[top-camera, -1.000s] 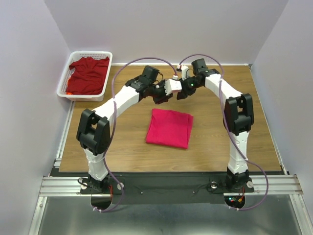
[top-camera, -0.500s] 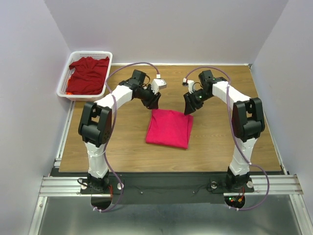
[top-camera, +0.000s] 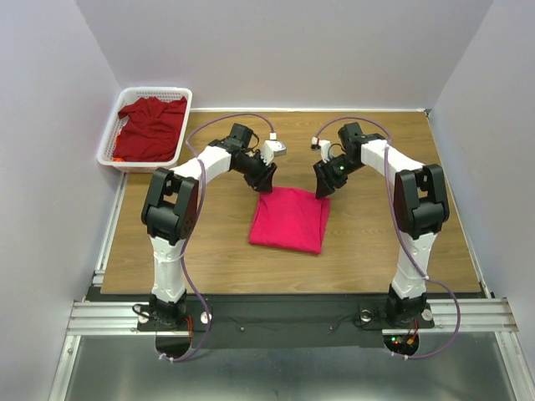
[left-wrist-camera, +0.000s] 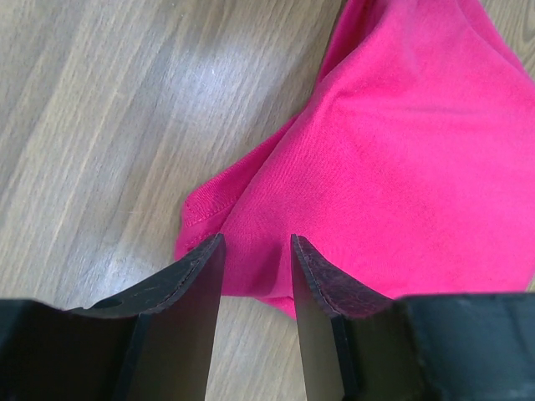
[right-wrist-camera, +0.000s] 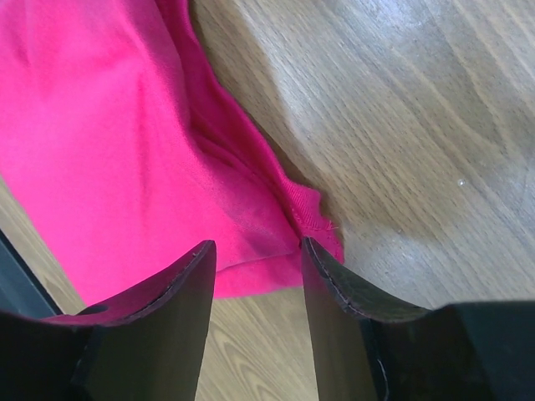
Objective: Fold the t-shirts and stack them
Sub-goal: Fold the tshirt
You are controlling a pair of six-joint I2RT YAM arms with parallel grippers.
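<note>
The wooden surface (top-camera: 209, 242) carries the bright pink t-shirt (top-camera: 289, 219) near its middle. The shirt is folded into a flat, almost square packet and lies between the two arms.

At the far edge of this packet both arms bend down to it. The left gripper (top-camera: 264, 180) is over the far left corner of the shirt. In the left wrist view its jaws are partly spread, with a clear gap between the two dark fingers (left-wrist-camera: 188, 284), and the pink cloth (left-wrist-camera: 401, 167) shows through this gap. Nothing is pinched between them. I cannot tell if the tips touch the cloth.

The right gripper (top-camera: 322, 188) is over the far right corner. In the right wrist view its jaws are also partly spread, to about the same width, and the hemmed corner of the shirt (right-wrist-camera: 125, 150) lies below and between them, not squeezed. Here also I cannot say if there is contact.

Farther away, at the far left corner of the surface, stands the white basket (top-camera: 113, 138). The maroon t-shirt (top-camera: 150, 127) lies crumpled inside it, well apart from both grippers.
</note>
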